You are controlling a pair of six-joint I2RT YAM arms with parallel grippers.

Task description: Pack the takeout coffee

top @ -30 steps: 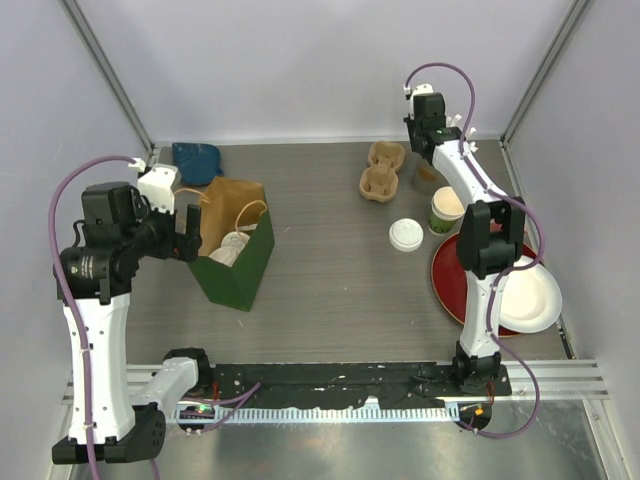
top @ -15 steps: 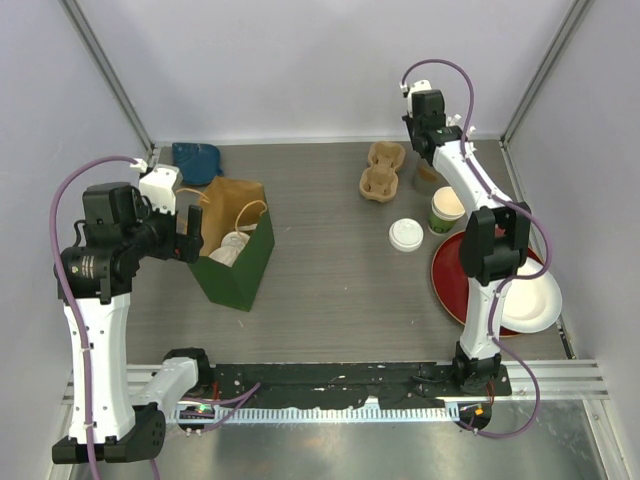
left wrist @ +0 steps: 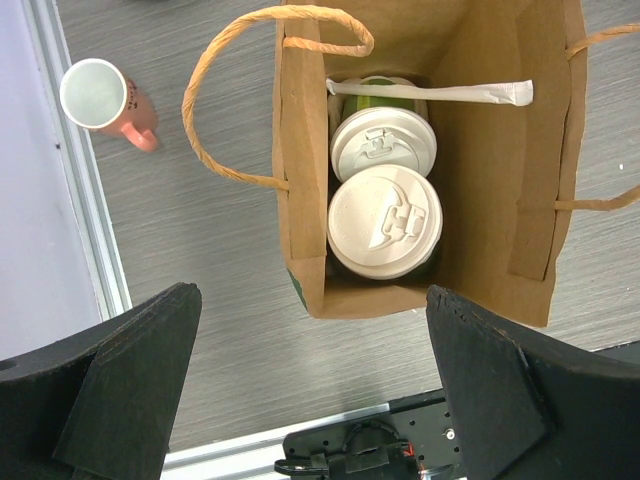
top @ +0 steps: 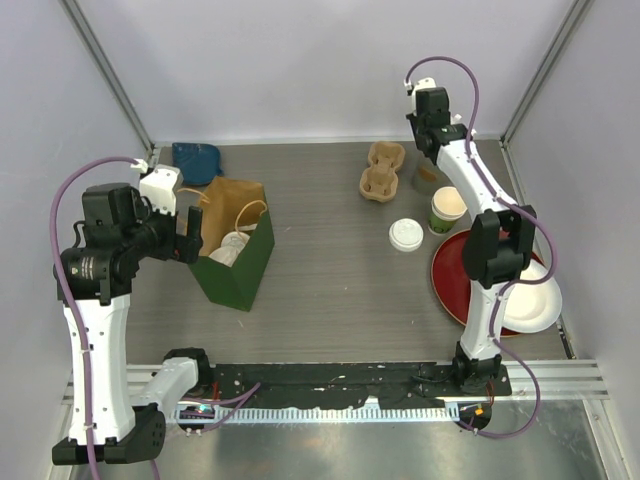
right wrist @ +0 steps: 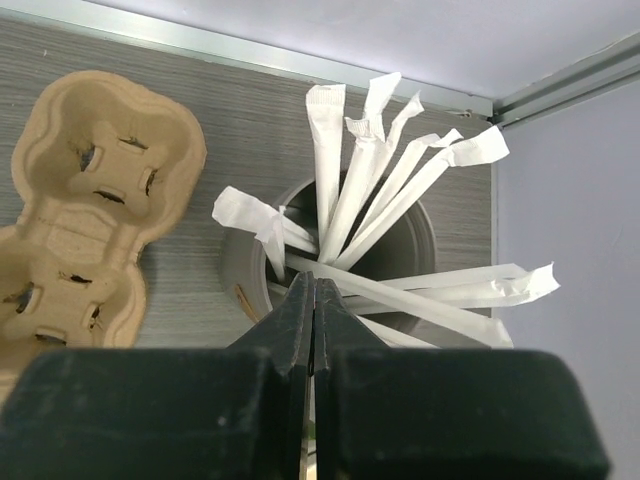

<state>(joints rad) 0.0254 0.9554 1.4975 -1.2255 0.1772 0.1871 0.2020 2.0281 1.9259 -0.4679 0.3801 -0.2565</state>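
Observation:
The takeout coffee, two white-lidded cups (left wrist: 383,143) (left wrist: 385,220), stands inside the open brown paper bag (left wrist: 480,150) (top: 235,262), with a wrapped straw (left wrist: 430,92) lying across the far one. My left gripper (left wrist: 310,330) (top: 190,232) hovers open above the bag's near edge, nothing between its fingers. My right gripper (right wrist: 314,278) (top: 426,158) is at the back right, over a grey holder (right wrist: 240,270) (top: 424,178) full of wrapped straws (right wrist: 350,190). Its jaws are pressed together among the straws, with a pale sliver of wrapper showing between them.
A brown pulp cup carrier (top: 382,170) (right wrist: 80,200) lies left of the straw holder. A lidless green cup (top: 447,210), a loose white lid (top: 405,235), a red plate (top: 455,280) and a white plate (top: 535,295) sit on the right. A pink mug (left wrist: 100,98) and a blue cloth (top: 197,162) are at the left.
My right gripper's jaws have closed over the straw holder, and its wrist shifted slightly. The left arm and the bag have not moved.

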